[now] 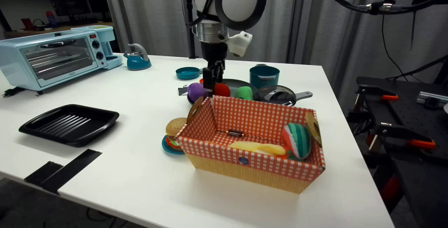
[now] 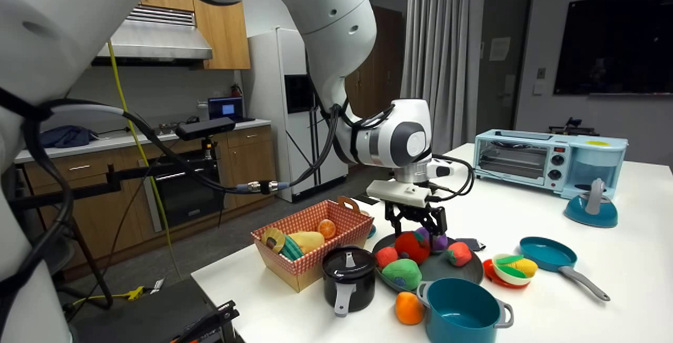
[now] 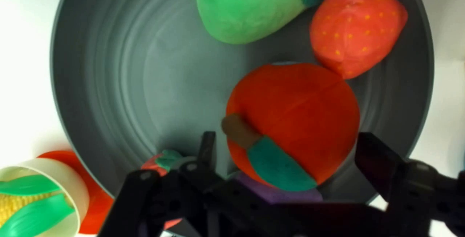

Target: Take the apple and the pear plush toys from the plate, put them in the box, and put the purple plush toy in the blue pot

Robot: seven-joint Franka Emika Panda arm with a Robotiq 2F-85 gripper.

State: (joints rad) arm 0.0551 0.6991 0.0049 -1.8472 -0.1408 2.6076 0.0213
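The red apple plush (image 3: 298, 102) with brown stem and teal leaf lies on the dark grey plate (image 3: 120, 95); it also shows in an exterior view (image 2: 411, 247). My gripper (image 3: 286, 136) is open above the plate, its fingers on either side of the apple, with a clear gap at the left finger. The green pear plush (image 3: 250, 8) is on the plate, also in an exterior view (image 2: 402, 273). The purple plush (image 1: 196, 91) lies beside the apple, mostly hidden by my gripper in the wrist view (image 3: 279, 192). The red-checked box (image 1: 259, 172) and blue pot (image 2: 462, 306) stand apart from the plate.
Strawberry plushes (image 3: 358, 29) share the plate. The box holds a watermelon plush (image 1: 296, 140) and other toys. A black lidded pot (image 2: 349, 282), orange plush (image 2: 409, 308), corn bowl (image 2: 512, 270) and teal pan (image 2: 548, 253) stand near the plate. A toy burger (image 1: 175, 130) is beside the box.
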